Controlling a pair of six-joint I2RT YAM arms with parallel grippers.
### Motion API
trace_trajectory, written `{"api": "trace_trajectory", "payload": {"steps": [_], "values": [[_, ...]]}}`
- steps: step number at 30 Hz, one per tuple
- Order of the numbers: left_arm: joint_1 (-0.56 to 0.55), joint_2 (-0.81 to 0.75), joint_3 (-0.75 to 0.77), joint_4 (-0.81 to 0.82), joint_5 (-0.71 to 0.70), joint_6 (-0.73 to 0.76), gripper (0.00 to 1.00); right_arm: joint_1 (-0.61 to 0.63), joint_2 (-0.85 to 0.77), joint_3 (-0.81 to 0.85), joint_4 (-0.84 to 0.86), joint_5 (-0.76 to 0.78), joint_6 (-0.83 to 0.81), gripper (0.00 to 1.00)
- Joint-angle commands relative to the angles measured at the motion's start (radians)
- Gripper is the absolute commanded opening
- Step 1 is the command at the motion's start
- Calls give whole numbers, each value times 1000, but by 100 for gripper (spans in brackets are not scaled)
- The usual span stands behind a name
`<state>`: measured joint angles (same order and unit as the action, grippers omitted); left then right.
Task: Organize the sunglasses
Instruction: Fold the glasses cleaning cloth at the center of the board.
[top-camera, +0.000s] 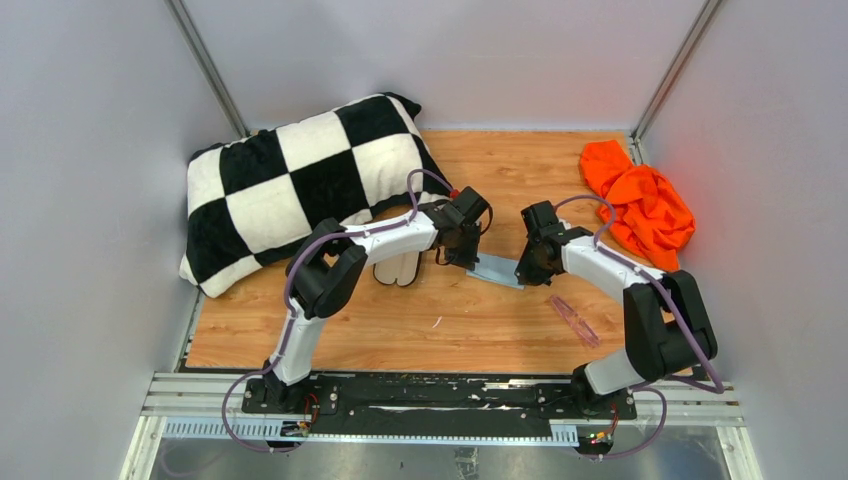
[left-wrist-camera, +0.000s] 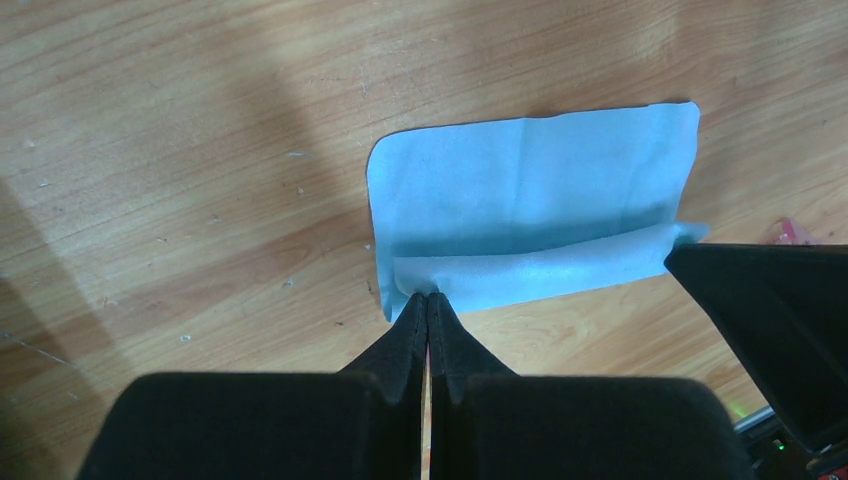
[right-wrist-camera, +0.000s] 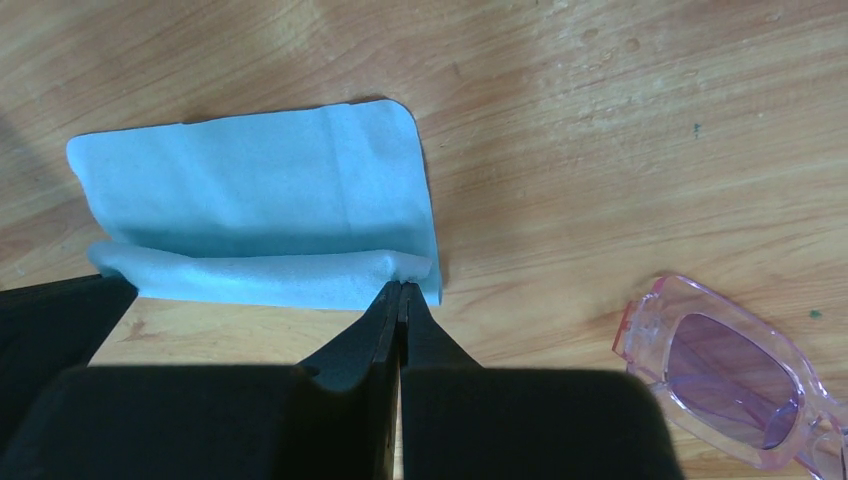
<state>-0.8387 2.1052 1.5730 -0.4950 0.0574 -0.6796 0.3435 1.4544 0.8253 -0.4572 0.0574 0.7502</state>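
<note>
The pink translucent sunglasses (top-camera: 573, 320) lie folded on the wooden table, right of centre, held by neither gripper. They also show in the right wrist view (right-wrist-camera: 730, 375), and a pink tip of them shows in the left wrist view (left-wrist-camera: 790, 232). A light blue cloth (top-camera: 497, 270) lies between the grippers. My left gripper (left-wrist-camera: 428, 295) is shut on one near corner of the cloth (left-wrist-camera: 530, 190). My right gripper (right-wrist-camera: 402, 285) is shut on the other near corner of the cloth (right-wrist-camera: 250, 190). The near edge is lifted and curls over. In the top view the left gripper (top-camera: 468, 262) and right gripper (top-camera: 522, 275) face each other.
The case's beige lining (top-camera: 397, 268) peeks out under the left forearm. A black and white checkered pillow (top-camera: 300, 185) fills the back left. An orange cloth (top-camera: 640, 205) lies at the back right. Grey walls enclose the table.
</note>
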Motion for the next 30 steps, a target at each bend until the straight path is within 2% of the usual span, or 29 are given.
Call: {"api": "trace_trajectory", "payload": {"steps": [1,19,20,21,24,25,28,30], "values": [[12,21,24,-24,-16,12,0,-22,27,30,-28,38,-18,0],[23,29,13,-17,-11,8,0,-43,82,82,-21,28,-53,0],[24,30,13,-18,-8,7,2,-42,84,86,-21,24,-57,0],[24,30,14,-17,-6,6,9,-44,83,89,-21,20,-61,2],[24,19,13,-16,-11,5,30,-44,65,92,-22,20,-64,20],[24,12,13,-17,-17,6,34,-46,55,92,-24,22,-65,23],[24,-14,19,-27,-46,11,43,-46,18,94,-35,22,-67,28],[24,-38,20,-31,-56,17,43,-46,-1,91,-37,16,-69,29]]}}
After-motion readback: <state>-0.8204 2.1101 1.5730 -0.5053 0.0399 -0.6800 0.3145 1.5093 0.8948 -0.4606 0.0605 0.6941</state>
